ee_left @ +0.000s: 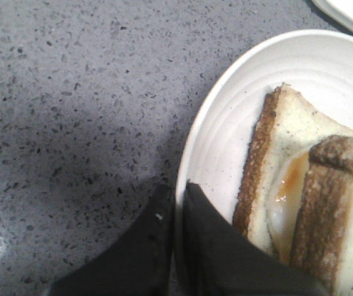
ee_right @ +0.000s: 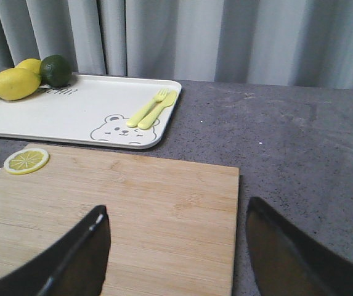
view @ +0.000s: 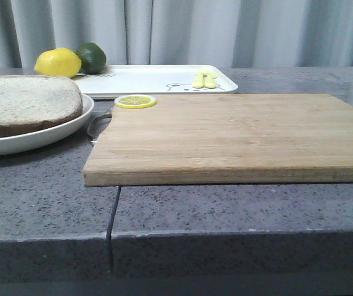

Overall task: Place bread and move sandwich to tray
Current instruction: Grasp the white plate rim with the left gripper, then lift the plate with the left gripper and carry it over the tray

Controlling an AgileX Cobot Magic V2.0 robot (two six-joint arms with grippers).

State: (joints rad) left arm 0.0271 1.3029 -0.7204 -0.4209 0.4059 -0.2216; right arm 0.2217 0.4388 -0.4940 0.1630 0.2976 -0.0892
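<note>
My left fingers (ee_left: 175, 203) pinch the round plate's rim (ee_left: 207, 123) | sandwich (ee_left: 305, 209) on that plate at 9 o'clock on the worktop (view: 238, 203) | right fingers (ee_right: 176, 246) spread above the cutting board (ee_right: 133, 209) | tray (ee_right: 77, 111) at 12 o'clock, close to the sandwich.

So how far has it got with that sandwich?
The top bread already lies on the egg, so the sandwich looks assembled on the round plate. The left pincer sits closed at the plate's rim. Still left: moving the sandwich onto the tray.
</note>
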